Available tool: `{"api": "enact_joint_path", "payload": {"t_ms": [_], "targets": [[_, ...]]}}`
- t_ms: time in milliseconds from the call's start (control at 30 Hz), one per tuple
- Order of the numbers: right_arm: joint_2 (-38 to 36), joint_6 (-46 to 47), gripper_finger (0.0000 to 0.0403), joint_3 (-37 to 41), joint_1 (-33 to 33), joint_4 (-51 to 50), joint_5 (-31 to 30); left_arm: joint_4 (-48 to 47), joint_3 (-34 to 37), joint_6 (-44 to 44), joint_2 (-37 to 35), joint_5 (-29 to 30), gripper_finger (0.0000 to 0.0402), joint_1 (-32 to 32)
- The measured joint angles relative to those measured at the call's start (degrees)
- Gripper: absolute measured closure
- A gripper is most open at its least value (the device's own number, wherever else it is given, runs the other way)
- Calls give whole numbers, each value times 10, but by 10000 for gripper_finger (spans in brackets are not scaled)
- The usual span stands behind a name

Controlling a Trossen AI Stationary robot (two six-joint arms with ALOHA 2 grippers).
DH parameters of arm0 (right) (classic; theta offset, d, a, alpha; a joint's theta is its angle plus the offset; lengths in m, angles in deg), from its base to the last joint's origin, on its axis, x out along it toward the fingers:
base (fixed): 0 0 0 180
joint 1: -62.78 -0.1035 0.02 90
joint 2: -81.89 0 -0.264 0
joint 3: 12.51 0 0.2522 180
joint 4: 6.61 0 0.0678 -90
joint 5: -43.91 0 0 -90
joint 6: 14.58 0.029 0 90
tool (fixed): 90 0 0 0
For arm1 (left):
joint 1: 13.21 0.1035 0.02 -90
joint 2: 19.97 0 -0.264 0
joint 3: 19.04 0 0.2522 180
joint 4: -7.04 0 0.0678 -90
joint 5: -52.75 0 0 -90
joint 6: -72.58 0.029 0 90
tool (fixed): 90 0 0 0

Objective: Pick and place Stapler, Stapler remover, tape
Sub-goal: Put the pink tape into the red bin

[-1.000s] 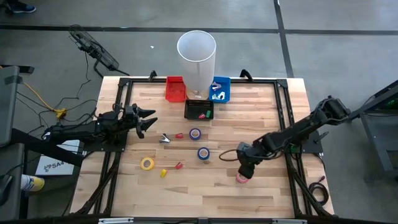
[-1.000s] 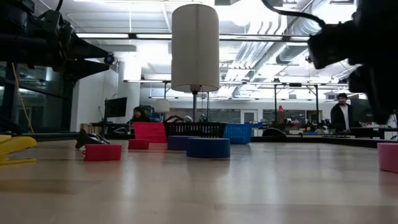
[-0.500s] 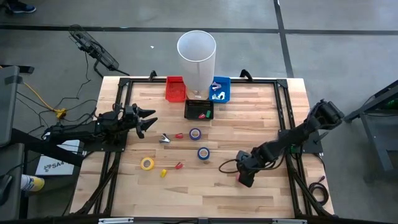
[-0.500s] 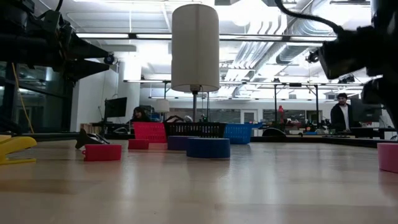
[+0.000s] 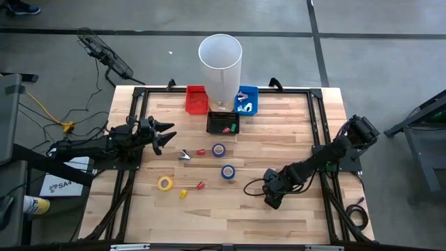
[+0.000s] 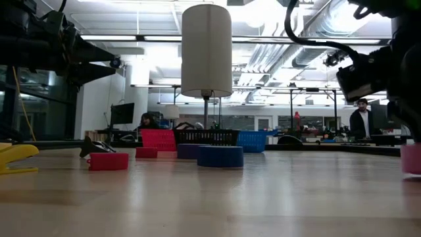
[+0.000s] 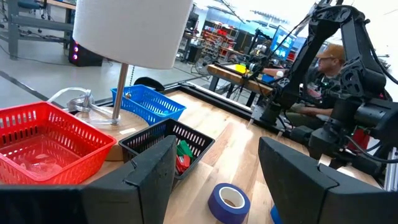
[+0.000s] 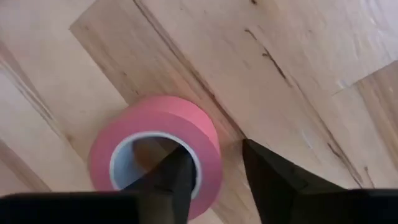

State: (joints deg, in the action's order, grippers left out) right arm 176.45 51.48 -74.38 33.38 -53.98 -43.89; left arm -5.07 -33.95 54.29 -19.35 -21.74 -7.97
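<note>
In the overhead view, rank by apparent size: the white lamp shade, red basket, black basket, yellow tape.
1. White lamp shade, though it stands taller and nearer the camera.
2. Red basket and black basket, too alike to rank.
3. Yellow tape.

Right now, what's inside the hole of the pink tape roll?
One finger of the right tool sits inside the pink tape roll, the other outside its wall. The table beneath that finger is hidden.

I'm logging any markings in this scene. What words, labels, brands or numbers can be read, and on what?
"SA": on a white sheet on the floor left of the table; the rest is hidden by the table frame.
The tape rolls and baskets show no lettering that can be read.
</note>
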Motion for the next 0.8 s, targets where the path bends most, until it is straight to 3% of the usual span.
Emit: {"api": "enact_joint_path", "payload": {"t_ms": [200, 533, 800], "targets": [[-4, -7, 369, 2, 10, -5, -1, 0, 0, 0, 0, 0, 176, 0], [-79, -35, 372, 3, 75, 35, -71, 0, 0, 0, 0, 0, 176, 0], [-154, -199, 372, 3, 152, 150, -170, 1, 0, 0, 0, 3, 176, 0]]}}
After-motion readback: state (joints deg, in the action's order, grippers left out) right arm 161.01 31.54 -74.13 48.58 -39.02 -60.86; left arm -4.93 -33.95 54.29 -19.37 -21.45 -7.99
